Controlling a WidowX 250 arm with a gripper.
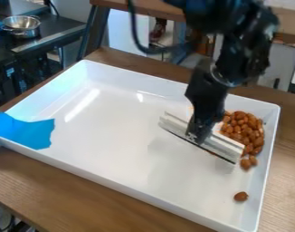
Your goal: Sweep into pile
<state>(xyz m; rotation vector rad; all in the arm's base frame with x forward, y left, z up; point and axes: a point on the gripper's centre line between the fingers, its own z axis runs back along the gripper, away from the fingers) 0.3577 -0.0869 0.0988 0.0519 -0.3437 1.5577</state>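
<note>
my tool (pixel 199 135) grasps the scraper (pixel 225 146) mid-length, the right hold: likely light and stiff, apt to twist if taken by an end. nuts (pixel 245 130) heap just beside it in the tray (pixel 107 136); a stray nut (pixel 240 196) sits apart. hard, probably quick to roll. no writing i can read.

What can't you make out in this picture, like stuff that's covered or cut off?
All in the camera view:
- Nut count: the brown nuts overlap.
- Pile's near side: partly behind the white sweeper and hand.
- Part of the tray's left rim: under the blue piece.
- Blue piece's far end: cut off by the left edge.
</note>
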